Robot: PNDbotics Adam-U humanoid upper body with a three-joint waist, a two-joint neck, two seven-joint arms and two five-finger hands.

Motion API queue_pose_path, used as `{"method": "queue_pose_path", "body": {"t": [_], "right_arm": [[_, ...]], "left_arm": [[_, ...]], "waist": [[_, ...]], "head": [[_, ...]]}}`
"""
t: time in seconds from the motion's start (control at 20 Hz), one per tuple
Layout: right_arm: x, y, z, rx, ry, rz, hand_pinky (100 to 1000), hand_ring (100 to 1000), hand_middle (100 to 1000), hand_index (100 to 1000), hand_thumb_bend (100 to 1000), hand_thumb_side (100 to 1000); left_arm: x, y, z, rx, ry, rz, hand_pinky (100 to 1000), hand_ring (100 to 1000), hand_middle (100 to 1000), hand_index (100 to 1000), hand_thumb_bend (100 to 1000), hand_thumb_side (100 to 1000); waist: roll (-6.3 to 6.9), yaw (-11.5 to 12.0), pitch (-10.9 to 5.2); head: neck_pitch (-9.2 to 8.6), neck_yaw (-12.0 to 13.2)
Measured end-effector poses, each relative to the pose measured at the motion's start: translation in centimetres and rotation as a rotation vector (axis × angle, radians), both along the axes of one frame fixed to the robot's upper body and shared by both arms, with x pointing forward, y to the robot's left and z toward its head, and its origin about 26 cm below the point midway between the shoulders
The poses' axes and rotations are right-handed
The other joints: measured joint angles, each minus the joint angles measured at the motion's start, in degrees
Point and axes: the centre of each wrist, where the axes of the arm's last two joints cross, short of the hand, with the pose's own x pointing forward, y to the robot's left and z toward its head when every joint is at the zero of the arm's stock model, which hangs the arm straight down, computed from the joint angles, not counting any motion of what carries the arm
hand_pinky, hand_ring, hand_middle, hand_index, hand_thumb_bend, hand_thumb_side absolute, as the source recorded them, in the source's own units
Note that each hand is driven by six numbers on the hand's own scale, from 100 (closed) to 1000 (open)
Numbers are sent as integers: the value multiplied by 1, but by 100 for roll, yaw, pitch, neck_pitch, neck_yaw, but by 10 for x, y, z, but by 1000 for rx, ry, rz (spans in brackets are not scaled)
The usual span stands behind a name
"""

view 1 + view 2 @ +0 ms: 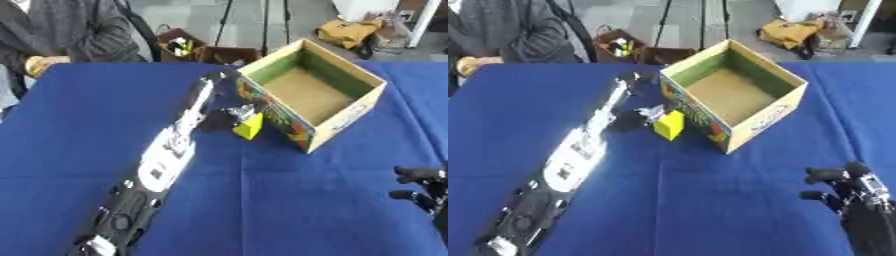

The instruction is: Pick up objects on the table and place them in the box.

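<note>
Nearest to us, our right hand (852, 192) hovers at the lower right above the blue table (289, 200), fingers relaxed and holding nothing. Farther out, our left hand (238, 114) reaches to a yellow block (249, 126) just beside the open cardboard box (311, 93).

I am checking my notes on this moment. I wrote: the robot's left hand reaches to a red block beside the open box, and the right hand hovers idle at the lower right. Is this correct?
Not quite: the block is yellow, not red, as the left eye view shows. The rest holds: the left hand reaches to it beside the open box, and the right hand hovers idle at the lower right.
</note>
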Motion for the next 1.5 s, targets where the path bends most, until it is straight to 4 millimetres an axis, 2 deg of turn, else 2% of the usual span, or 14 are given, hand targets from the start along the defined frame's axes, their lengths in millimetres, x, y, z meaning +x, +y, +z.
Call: {"method": "queue_pose_path", "body": {"t": [0.6,0.8,1.05,1.5], "right_arm": [[0,2,-1,-1,2,7,653,896,574,659,100,972],[0,2,-1,-1,2,8,654,896,574,659,100,971],[0,2,-1,0,2,8,654,896,574,659,100,971],[0,2,-1,0,2,8,654,897,574,660,100,971]], "left_arm": [[19,-19,-25,141,0,172,755,841,710,823,730,575],[21,-23,-35,326,-62,258,756,838,708,822,726,574],[25,-19,-38,466,-102,333,758,836,707,821,726,564],[28,-12,-44,514,-94,386,755,826,697,818,712,560]], "waist": [[-1,-106,-11],[-19,-113,-11],[-29,-148,-11],[-30,-175,-11]], "head": [[0,52],[0,55],[0,64],[0,72]]}}
